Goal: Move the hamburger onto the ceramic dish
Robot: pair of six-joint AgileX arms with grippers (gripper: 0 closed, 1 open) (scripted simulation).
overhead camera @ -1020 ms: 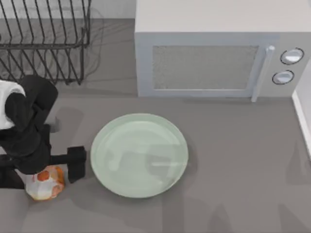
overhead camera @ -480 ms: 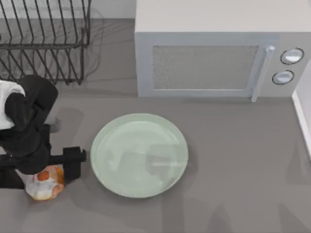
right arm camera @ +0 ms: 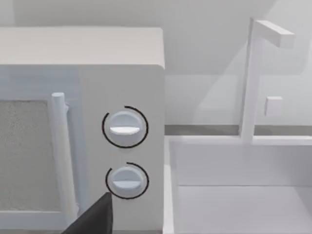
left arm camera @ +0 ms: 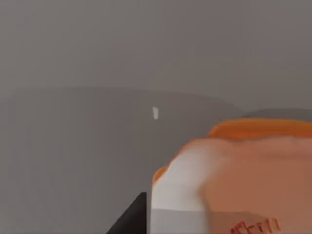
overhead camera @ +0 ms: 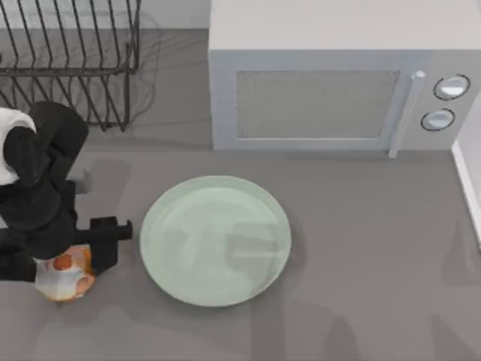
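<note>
Your left gripper [overhead camera: 75, 259] is at the surface's left edge, fingers closed around the hamburger [overhead camera: 66, 274], just left of the ceramic dish [overhead camera: 216, 240] and not touching it. Dish sits centre, in front of the microwave [overhead camera: 331, 75]. Right arm: parked by the microwave dials [right arm camera: 125, 127]; can't tell its finger state.

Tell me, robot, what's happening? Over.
Left gripper at small orange-and-white hamburger, top view's left. Pale mint-green ceramic dish beside it, bare. Nothing between them.
</note>
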